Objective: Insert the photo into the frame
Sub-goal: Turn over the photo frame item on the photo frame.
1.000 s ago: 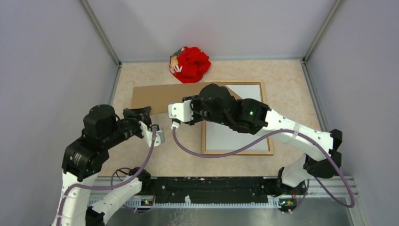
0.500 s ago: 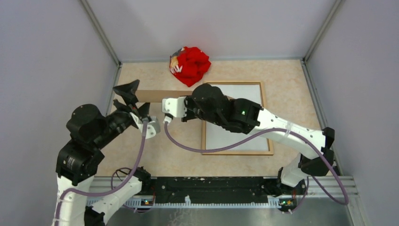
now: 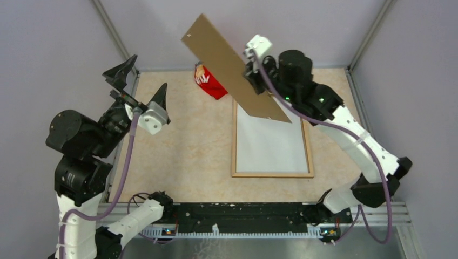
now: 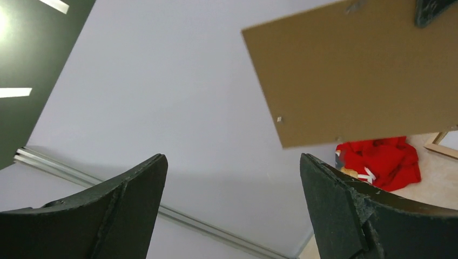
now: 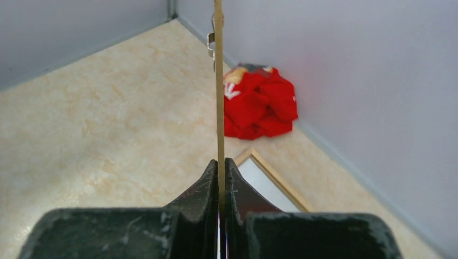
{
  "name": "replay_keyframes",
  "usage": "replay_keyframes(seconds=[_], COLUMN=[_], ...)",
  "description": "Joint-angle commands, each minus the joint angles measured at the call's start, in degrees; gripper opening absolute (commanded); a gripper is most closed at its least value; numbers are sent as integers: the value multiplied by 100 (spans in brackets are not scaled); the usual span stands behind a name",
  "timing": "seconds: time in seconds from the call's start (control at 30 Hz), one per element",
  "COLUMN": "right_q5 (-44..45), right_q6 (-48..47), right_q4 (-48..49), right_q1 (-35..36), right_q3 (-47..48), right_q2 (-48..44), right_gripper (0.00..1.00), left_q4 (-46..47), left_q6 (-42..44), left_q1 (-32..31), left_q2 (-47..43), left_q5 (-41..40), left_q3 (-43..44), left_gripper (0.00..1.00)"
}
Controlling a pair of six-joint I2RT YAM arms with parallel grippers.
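The brown wooden frame (image 3: 234, 154) lies flat on the table right of centre. Inside it lies the photo (image 3: 270, 143), plain white side up. My right gripper (image 3: 251, 69) is shut on the edge of the plain brown backing board (image 3: 229, 62) and holds it tilted in the air over the frame's far end. In the right wrist view the board (image 5: 218, 81) stands edge-on between the shut fingers of the right gripper (image 5: 220, 162), and a corner of the frame (image 5: 275, 175) shows below. My left gripper (image 3: 147, 73) hangs open and empty at the left, apart from the board (image 4: 356, 70).
A crumpled red cloth (image 3: 208, 83) lies at the back of the table, partly hidden by the raised board. Grey walls close in the left, back and right sides. The arm bases and a black rail (image 3: 243, 216) run along the near edge.
The left gripper opened, let go of the backing board and drew back to the left and up. The right gripper closed on the board and lifted it higher, uncovering the frame.
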Motion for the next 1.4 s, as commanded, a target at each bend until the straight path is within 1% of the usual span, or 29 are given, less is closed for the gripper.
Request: replay_keyframes(seconds=[0.0,0.07,0.13,0.17,0.27,0.37,0.43,0.47,0.5,0.6,0.73,0.8,0.97,1.07,1.17,1.3,1.37], right_q5=[-1147,-1736,-2442,-2820,-3924,-4899,-5250,-5299,-5331,-5542,-5587,-5664,-5921,-5902,-5993,-6104,-6113], right_q6=[2004,2807,3650,4096,5562,6955,7662,7849,7916,7921,7410,7260,7209,7052,6797,6732,6502], right_q4=[1208,1543,1942,2246,3239,4243,4922,5155,5267,5197,4575,4379,4526,4446,4293,4481,4401], right_q1=[-1159,-1808,-2624,-3006,-3999,-4771,-5112,-5249,-5322,-5528,-5773,-5942,-6402,-6477,-6487,-6487,-6485], right_q3=[-1189,-1757,-2386,-2753,-3726,-4491,-4988,-5196,-5357,-5560,-5745,-5897,-6354,-6499,-6453,-6453,-6415], right_q2=[-1386,-1719,-2038,-2189,-2438,-2352,-2276,-2286,-2297,-2268,-2343,-2350,-2264,-2091,-1800,-1402,-1210], right_gripper=[0,0,0,0,0,0,0,0,0,0,0,0,0,0,0,0,0], left_q4=[-291,-510,-806,-922,-835,-831,-879,-906,-967,-968,-722,-550,106,226,276,341,411], left_q6=[-304,-375,-716,-918,-1412,-1781,-1969,-2066,-2168,-2534,-2655,-2687,-2736,-2783,-2690,-2613,-2629], left_q1=[-19,-18,-16,-18,-16,-10,-8,3,38,183,447,545,649,649,649,649,649], left_q2=[418,481,497,470,313,482,642,761,886,1216,1684,1910,2303,2480,2626,2821,2920], left_q5=[-142,-222,-202,-148,-101,-106,-43,11,119,480,730,775,832,916,1024,1094,1136], left_q3=[217,70,-261,-545,-1480,-1981,-2159,-2240,-2299,-2447,-2452,-2481,-2822,-2864,-2860,-2896,-2914], left_gripper=[98,98,98,98,98,98,97,96,95,94,93,93,93,93,93,92,92])
